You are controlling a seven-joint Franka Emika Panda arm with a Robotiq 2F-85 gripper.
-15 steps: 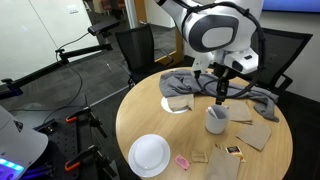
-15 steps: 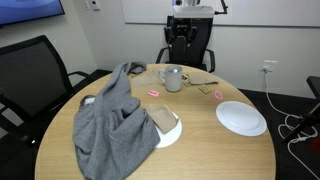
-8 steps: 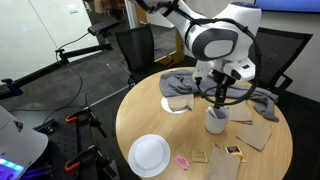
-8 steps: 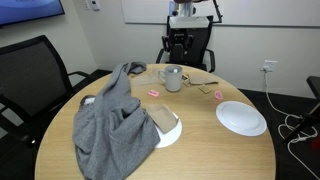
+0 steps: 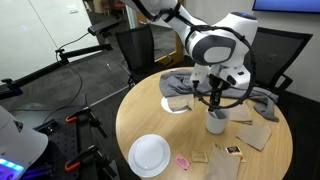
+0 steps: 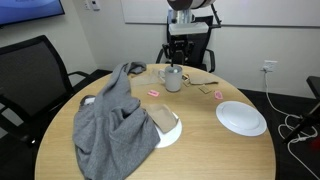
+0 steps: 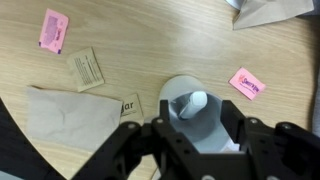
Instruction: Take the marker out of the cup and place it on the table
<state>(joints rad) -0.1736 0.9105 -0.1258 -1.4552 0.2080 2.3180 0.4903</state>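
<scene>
The white cup (image 5: 215,123) stands on the round light wood table (image 5: 150,115); it also shows in the other exterior view (image 6: 174,79). In the wrist view the cup (image 7: 205,125) is seen from above with the marker (image 7: 193,101) standing inside, its pale end up. My gripper (image 5: 216,103) hangs straight over the cup, close to its rim. In the wrist view the gripper (image 7: 195,128) is open, with its dark fingers (image 7: 135,138) on either side of the cup's mouth. It holds nothing.
A white plate (image 5: 150,154) lies near the table edge. A grey cloth (image 6: 115,125) covers part of the table beside a small plate (image 6: 165,125). Pink sachets (image 7: 54,28) and brown paper napkins (image 7: 70,115) lie around the cup. Black chairs (image 5: 135,50) ring the table.
My gripper has come down from above the cup to just over its rim. The cup and marker have not moved.
</scene>
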